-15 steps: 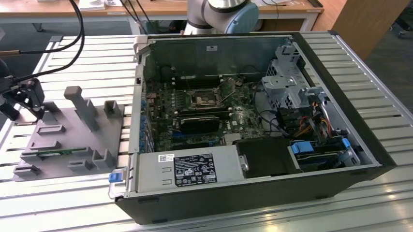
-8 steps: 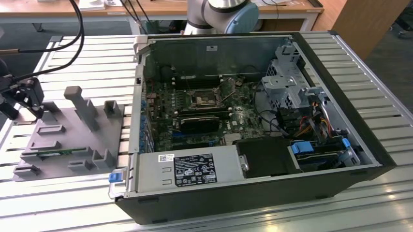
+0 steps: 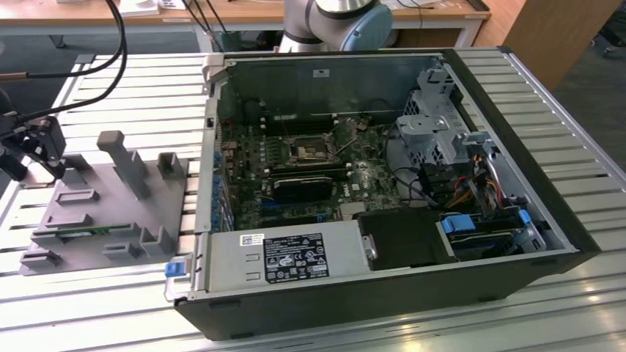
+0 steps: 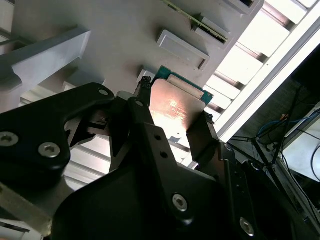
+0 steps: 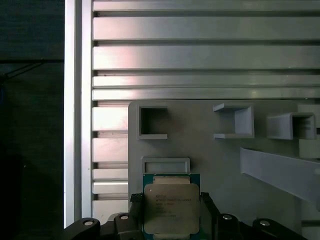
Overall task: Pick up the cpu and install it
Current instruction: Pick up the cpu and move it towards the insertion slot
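The cpu [image 5: 171,205], a flat square chip with a silver top and green rim, sits between my gripper's [image 5: 171,216] black fingers [image 5: 136,209], which are shut on its two opposite edges. In the second wrist view the cpu [image 4: 175,106] is also clamped in the gripper [image 4: 172,120], just above the grey holder fixture [image 4: 100,30]. In the exterior view the gripper [image 3: 44,150] hangs over the far corner of that fixture [image 3: 108,205], at the exterior view's left. The motherboard socket [image 3: 311,150] lies inside the open computer case [image 3: 509,147], well off toward the exterior view's right.
The grey fixture [image 5: 210,150] carries upright posts [image 3: 125,161] and small pockets; a green memory stick [image 3: 93,232] lies in one slot. The slatted aluminium table [image 5: 200,55] ends close beside the gripper. Cables [image 3: 98,66] hang above it. Drive cages and wiring fill the case's side at the exterior view's right.
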Motion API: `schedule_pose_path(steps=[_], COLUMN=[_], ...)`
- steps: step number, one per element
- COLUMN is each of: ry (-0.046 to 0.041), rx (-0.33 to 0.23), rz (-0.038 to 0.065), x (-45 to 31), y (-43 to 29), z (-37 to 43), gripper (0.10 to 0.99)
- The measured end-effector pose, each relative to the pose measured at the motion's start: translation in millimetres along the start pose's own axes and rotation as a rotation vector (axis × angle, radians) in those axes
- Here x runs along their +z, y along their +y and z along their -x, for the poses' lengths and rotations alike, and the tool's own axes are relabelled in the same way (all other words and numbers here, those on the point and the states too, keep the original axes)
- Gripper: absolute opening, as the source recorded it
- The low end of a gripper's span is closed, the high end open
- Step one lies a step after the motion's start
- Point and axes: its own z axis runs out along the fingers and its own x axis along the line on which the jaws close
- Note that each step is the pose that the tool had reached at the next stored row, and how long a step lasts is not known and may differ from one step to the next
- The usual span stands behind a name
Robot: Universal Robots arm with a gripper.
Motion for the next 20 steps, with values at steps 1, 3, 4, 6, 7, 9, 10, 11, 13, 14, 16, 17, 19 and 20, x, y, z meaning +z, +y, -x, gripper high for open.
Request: schedule_pose_path(steps=[1,3,4,6,7,9,10,11,13,14,16,17,19,20], ry=[0.0,0.0004,0.0002,0.0,0.0,0.0001,0.0001,0.0001,0.0001,0.0,0.0,0.0,0.0002,0.0001], rx=[0.0,0.0,0.0,0.0,0.0,0.0,0.0,0.0,0.0,0.0,0.0,0.0,0.0,0.0], rz=[0.0,0.0,0.0,0.0,0.0,0.0,0.0,0.0,0.0,0.0,0.0,0.0,0.0,0.0], x=[-0.3,-1.4,-1.9,-2.6,-3.1,-3.8,-4.2,-4.7,-5.5,-5.8,-6.6,-7.1,-8.4,-9.6], y=[0.0,0.1,0.2,0.4,0.4,0.5,0.6,0.6,0.7,0.7,0.8,0.9,1.1,1.2], z=[0.0,0.0,0.0,0.0,0.0,0.0,0.0,0.1,0.0,0.1,0.1,0.1,0.1,0.1], gripper=[0.541,0.541,0.541,0.541,0.541,0.541,0.541,0.541,0.541,0.541,0.541,0.541,0.541,0.541])
